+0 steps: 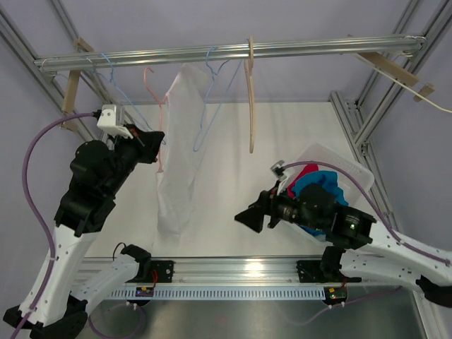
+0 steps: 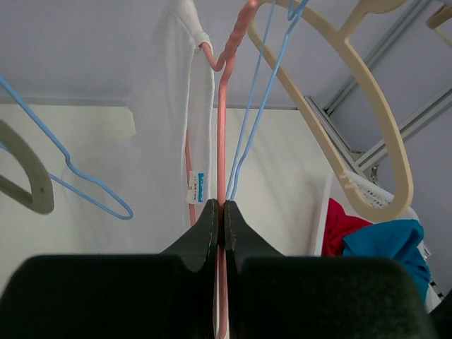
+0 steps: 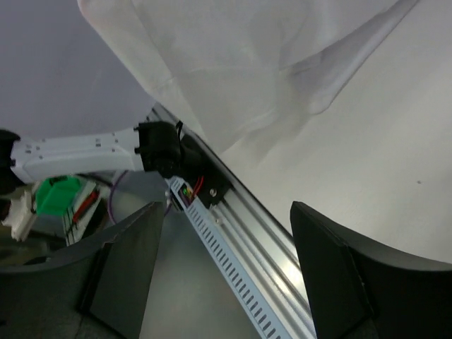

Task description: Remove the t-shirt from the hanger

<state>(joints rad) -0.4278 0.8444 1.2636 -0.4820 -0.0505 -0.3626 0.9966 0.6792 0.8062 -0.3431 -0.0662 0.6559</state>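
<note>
A white t-shirt (image 1: 178, 148) hangs from a pink hanger (image 1: 157, 99) held off the top rail, its hem near the table's front. In the left wrist view the t-shirt (image 2: 166, 127) drapes left of the pink hanger (image 2: 223, 106). My left gripper (image 1: 157, 141) is shut on the hanger's pink wire, seen between the closed fingers in the left wrist view (image 2: 222, 212). My right gripper (image 1: 248, 217) is open and empty, low, to the right of the shirt's hem. In the right wrist view (image 3: 226, 233) it faces the shirt's lower edge (image 3: 247, 63).
Blue wire hangers (image 1: 210, 92) and a beige wooden hanger (image 1: 250, 92) hang on the rail (image 1: 233, 51) right of the shirt. A white basket (image 1: 346, 169) with red and blue clothes (image 1: 321, 185) sits at the right. A metal rail (image 3: 240, 233) runs along the near edge.
</note>
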